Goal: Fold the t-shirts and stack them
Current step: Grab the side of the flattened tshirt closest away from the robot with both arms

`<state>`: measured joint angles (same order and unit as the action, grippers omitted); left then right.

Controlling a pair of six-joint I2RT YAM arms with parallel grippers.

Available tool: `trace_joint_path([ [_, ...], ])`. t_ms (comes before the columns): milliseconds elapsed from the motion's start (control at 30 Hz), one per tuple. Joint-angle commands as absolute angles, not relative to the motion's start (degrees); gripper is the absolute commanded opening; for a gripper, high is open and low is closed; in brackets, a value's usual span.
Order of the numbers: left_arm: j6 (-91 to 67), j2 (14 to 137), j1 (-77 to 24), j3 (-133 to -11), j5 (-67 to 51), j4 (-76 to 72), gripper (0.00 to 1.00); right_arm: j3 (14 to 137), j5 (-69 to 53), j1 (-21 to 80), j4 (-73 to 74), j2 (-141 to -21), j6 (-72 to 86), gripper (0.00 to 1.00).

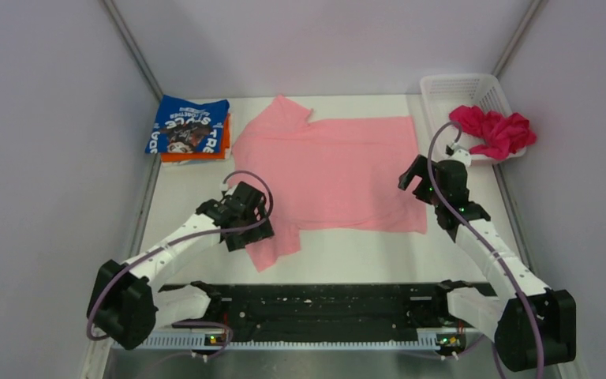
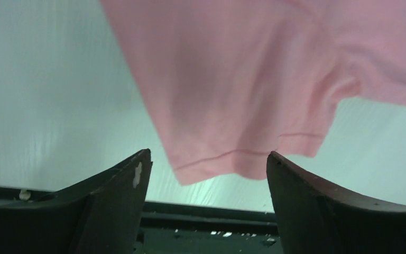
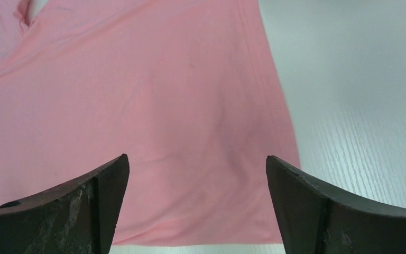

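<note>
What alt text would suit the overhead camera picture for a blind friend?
A light pink t-shirt lies flat on a white table, the left gripper open over its near sleeve, the right gripper open at its right edge. Far left, a folded blue t-shirt sits on an orange t-shirt; far right, a crumpled magenta t-shirt drapes over a white basket.

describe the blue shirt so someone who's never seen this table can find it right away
Look to the far left corner of the white table, left of the light pink shirt spread flat. Folded there, the blue shirt lies on top of an orange shirt. It alone carries white lettering and print.
</note>
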<state>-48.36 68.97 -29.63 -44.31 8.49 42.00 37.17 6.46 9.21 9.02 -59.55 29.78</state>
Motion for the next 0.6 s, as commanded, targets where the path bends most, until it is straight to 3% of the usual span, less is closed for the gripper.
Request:
trace_joint_path([
  [0,-54.5,61.2,-31.9,-39.1,9.6,49.3,0.78,34.9,12.0,9.2,7.2,-56.4,34.1,0.99],
  [133,-55.6,60.3,-33.5,-35.5,6.1,49.0,0.64,34.6,12.1,9.1,8.0,-56.5,34.3,0.99],
  [567,-55.9,69.4,-36.5,-36.0,3.9,45.3,0.52,35.5,12.4,9.1,10.5,-60.5,34.1,0.99],
])
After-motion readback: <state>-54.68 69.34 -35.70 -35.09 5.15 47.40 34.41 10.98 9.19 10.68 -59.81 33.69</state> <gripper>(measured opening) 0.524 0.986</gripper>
